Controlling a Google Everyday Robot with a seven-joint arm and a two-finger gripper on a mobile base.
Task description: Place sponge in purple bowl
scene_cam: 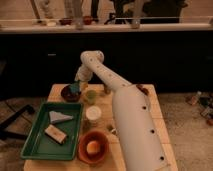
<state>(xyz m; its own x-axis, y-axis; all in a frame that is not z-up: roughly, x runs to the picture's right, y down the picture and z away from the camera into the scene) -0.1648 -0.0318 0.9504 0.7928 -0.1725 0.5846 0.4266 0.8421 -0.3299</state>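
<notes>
The purple bowl (68, 94) stands at the table's back left. The teal-green sponge (75, 88) shows at the bowl's right rim, right under the end of my arm; I cannot tell whether it hangs above the bowl or rests in it. My gripper (76, 84) is directly over the bowl's right side, touching or nearly touching the sponge. The white arm runs from the lower right of the view up to an elbow at the back and down to the bowl.
A green tray (35, 145) at the front left holds a grey-blue wedge (59, 117) and a tan block (55, 134). An orange bowl (93, 148), a white cup (93, 114) and a green cup (90, 95) stand right of it. A dark counter lies behind.
</notes>
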